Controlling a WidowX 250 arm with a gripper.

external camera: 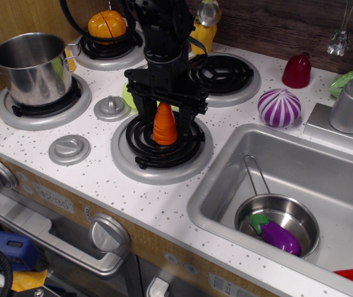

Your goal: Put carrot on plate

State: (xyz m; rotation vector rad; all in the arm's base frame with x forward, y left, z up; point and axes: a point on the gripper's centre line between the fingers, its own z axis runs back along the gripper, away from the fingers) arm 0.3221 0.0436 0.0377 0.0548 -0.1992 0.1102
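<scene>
Presently: my hand [165,117], fingers spread wide, straddles the toy carrot [164,124] upright on the front burner [161,146]. Close squarely at mid-cone; lime plate [127,96] sits behind, mostly hidden.

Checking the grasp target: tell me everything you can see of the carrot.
The carrot is a small orange cone, ridged, plastic-looking. It stands upright, tip up, on the front burner. The open pincer straddles it, one finger on each side; contact cannot be told. The tip is partly hidden by the pincer.
</scene>
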